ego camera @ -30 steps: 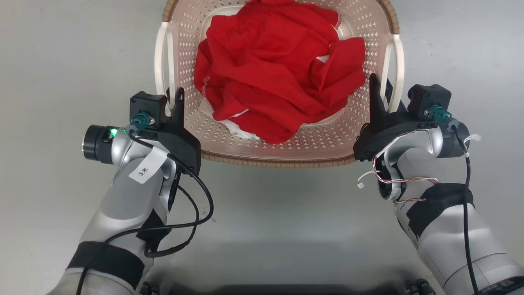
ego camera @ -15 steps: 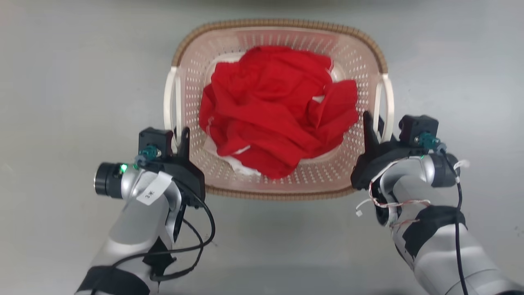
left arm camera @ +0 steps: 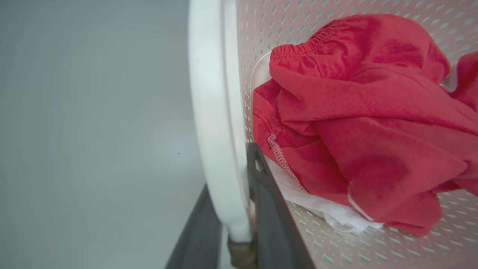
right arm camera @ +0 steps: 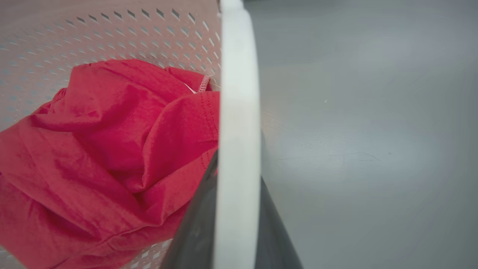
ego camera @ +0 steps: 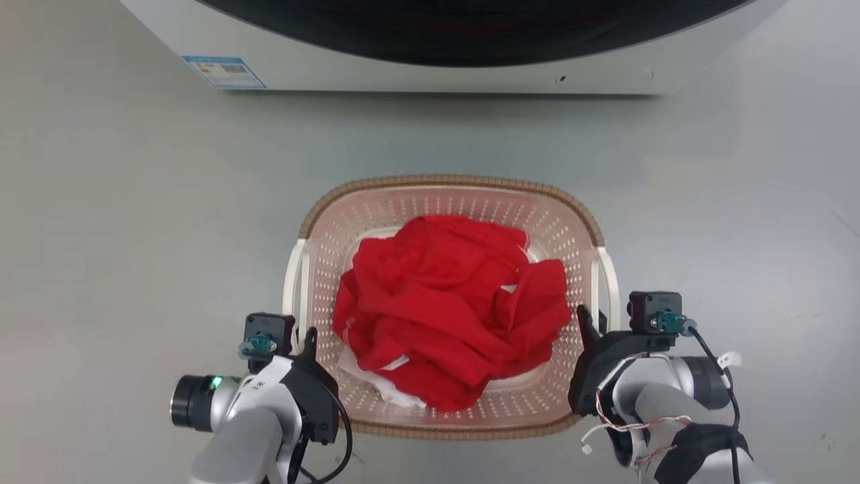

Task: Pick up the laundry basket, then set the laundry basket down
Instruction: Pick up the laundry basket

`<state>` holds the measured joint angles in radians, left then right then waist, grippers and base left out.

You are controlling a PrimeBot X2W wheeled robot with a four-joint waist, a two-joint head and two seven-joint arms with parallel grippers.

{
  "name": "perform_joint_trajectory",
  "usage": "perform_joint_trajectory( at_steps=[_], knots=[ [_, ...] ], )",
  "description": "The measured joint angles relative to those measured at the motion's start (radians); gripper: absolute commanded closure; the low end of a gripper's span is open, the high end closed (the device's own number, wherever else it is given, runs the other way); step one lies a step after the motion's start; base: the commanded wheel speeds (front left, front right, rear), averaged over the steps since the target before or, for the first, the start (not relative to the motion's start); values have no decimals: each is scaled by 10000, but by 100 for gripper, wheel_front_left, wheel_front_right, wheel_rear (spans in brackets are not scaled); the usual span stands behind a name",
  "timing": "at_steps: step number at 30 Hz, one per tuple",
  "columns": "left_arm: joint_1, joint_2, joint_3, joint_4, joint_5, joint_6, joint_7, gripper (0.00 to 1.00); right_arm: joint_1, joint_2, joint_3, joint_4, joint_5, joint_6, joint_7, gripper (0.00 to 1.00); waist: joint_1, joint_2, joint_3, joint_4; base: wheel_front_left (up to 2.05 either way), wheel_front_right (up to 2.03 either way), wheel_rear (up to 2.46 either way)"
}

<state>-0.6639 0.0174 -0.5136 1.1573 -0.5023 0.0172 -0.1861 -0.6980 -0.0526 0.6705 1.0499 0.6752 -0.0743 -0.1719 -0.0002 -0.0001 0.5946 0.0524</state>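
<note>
Right, my left gripper [ego camera: 301, 338] and right gripper [ego camera: 592, 320] clench the laundry basket [ego camera: 450, 182] at nine and three o'clock; setting it down looks left to do.

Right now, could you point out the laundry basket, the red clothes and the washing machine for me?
laundry basket [ego camera: 450, 180], head view, on the brown woven-look rim at its far side.
red clothes [ego camera: 457, 316], head view, on the middle of the crumpled heap.
washing machine [ego camera: 416, 67], head view, on its white front panel.
</note>
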Motion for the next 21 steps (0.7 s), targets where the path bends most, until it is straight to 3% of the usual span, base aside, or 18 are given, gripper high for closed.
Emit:
perform_joint_trajectory(
  at_steps=[21],
  knots=[
    [2266,142,-1014,261,-953,-86,1298,100,2330,-105,1751,-646,2130,-328,1710,100,0,-1,-3093,-111,0,0,0]
  ],
)
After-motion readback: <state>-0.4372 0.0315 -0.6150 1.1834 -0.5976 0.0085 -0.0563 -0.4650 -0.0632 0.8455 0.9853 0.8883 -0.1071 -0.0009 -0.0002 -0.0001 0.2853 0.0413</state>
